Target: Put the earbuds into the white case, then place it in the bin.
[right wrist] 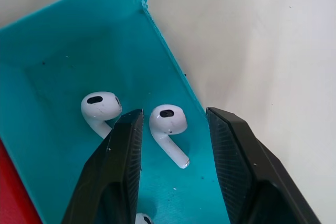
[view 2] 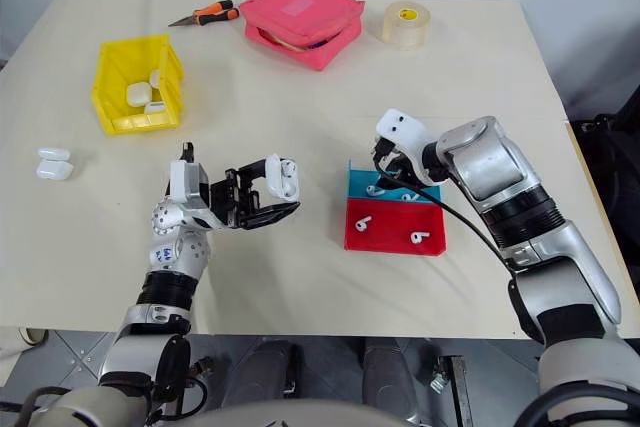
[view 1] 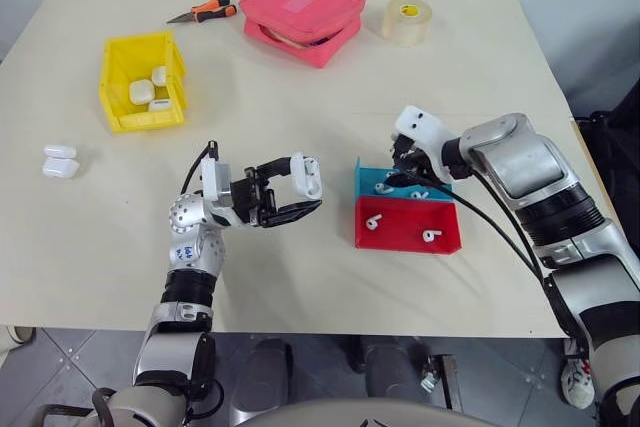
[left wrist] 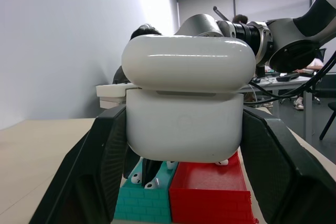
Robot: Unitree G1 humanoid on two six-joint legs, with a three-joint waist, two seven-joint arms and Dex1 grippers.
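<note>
1. Two grippers are at work over the table point(view 1: 480, 77). The left gripper point(view 1: 296, 187) hangs above the tabletop with its jaws pinching the white case point(view 1: 308, 175) from both sides; the case's lid stands open in the left wrist view.
2. The right gripper point(right wrist: 173, 145) reaches down into the teal tray point(right wrist: 63, 61), jaws spread. One of the earbuds point(right wrist: 168, 124) lies between its two fingers point(right wrist: 123, 150), head up and stem trailing back; I can't tell whether either finger touches it.
3. A second earbud point(right wrist: 98, 107) lies just outside the same finger, beside the first.
4. The red tray point(view 1: 408, 227) sits touching the teal one on the near side, with two more earbuds lying in it.
5. The bin point(view 1: 125, 52) stands well apart at the far left of the table, with several white cases inside.
6. Another white case point(view 1: 60, 162) rests near the table's left edge.
</note>
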